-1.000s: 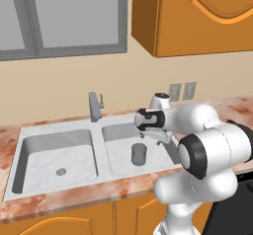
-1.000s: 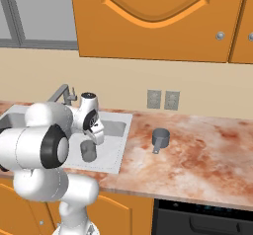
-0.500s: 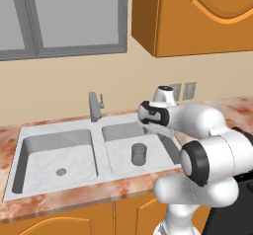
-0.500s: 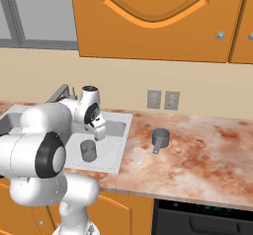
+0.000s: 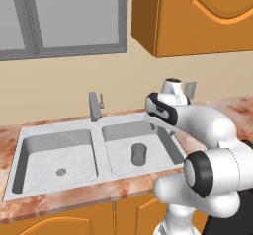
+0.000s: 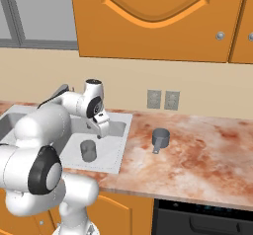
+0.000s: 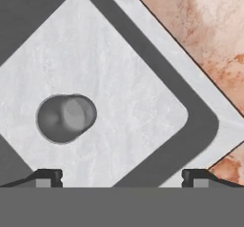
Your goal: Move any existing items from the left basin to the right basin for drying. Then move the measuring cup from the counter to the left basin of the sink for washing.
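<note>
**Empty gripper over the right bowl, measuring cup off to its right**

In the right base view the gripper, jaws wide apart and empty, hangs at centre-left above the right basin, where the tumbler stands. The measuring cup sits right of it on the counter, well apart, its stick handle pointing toward the lower left. The left basin holds nothing. Behind rise the faucet and orange cabinets.

Both base views look forward and down over the sink from behind, while the hand view peers straight down, close, into the right basin.
</note>
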